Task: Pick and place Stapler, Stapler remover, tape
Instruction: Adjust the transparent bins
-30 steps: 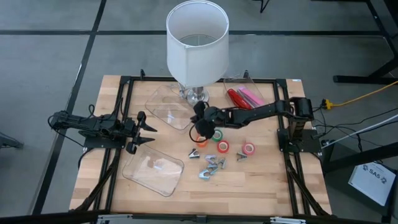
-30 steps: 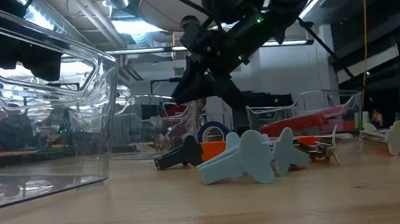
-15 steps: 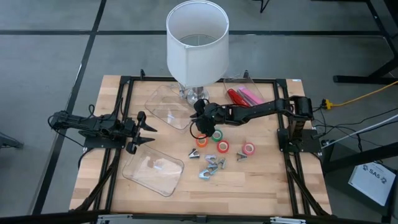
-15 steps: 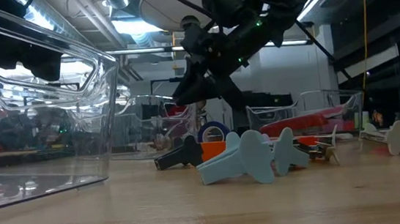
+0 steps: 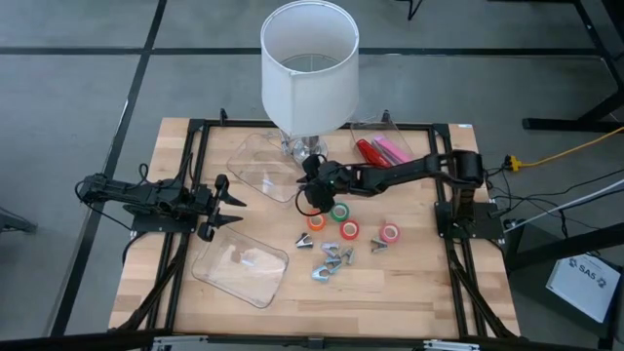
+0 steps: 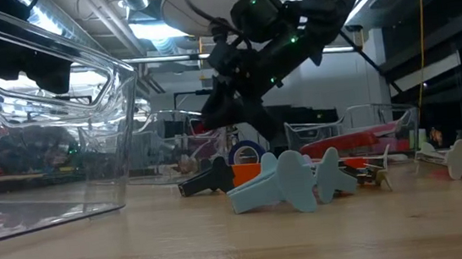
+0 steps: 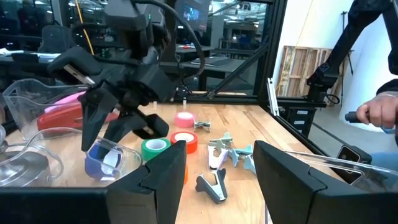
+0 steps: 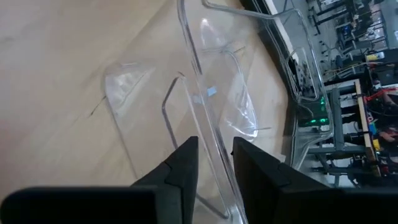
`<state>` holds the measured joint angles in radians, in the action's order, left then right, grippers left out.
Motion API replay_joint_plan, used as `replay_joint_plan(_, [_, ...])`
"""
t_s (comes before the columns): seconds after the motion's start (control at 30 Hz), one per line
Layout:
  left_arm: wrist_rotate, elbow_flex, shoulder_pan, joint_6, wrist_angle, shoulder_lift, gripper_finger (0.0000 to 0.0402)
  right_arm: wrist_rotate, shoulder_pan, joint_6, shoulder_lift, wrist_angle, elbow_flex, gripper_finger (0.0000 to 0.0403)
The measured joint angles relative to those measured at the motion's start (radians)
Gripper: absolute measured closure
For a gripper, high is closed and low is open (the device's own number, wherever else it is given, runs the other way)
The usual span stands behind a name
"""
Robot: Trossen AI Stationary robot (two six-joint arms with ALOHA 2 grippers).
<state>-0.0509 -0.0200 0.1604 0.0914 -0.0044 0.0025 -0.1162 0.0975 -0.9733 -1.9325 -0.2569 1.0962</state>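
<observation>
Right end effector (image 5: 308,198) hangs low over the desk (image 5: 409,292) just in front of the white lampshade (image 5: 309,64), at the edge of a clear tray (image 5: 261,168); its fingers (image 8: 186,163) sit narrowly apart, straddling that tray's wall. A blue-purple tape roll (image 7: 103,160) lies just below it, with the orange (image 5: 315,222), green (image 5: 339,212) and pink-red (image 5: 390,234) rolls near, in front of the lampshade. Red stapler (image 5: 371,153) rests in a clear bin right of the lampshade. Left end effector (image 5: 226,207) waits open, well left of it.
</observation>
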Motion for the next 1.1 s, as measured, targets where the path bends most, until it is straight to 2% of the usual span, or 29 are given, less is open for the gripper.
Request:
replay_joint_plan(0.13, [0.0,0.0,0.0,0.0,0.0,0.0,0.0217,0.0,0.0,0.0,-0.006,-0.039,-0.001,0.0318])
replay_joint_plan(0.27, [0.0,0.0,0.0,0.0,0.0,0.0,0.0217,-0.058,-0.013,0.025,-0.004,-0.035,0.028,0.036])
replay_joint_plan(0.4, [0.0,0.0,0.0,0.0,0.0,0.0,0.0217,-0.04,-0.032,0.055,-0.004,0.027,0.073,0.0393])
replay_joint_plan(1.1, [0.0,0.0,0.0,0.0,0.0,0.0,0.0217,-0.023,-0.18,0.187,-0.001,0.552,0.277,0.0399])
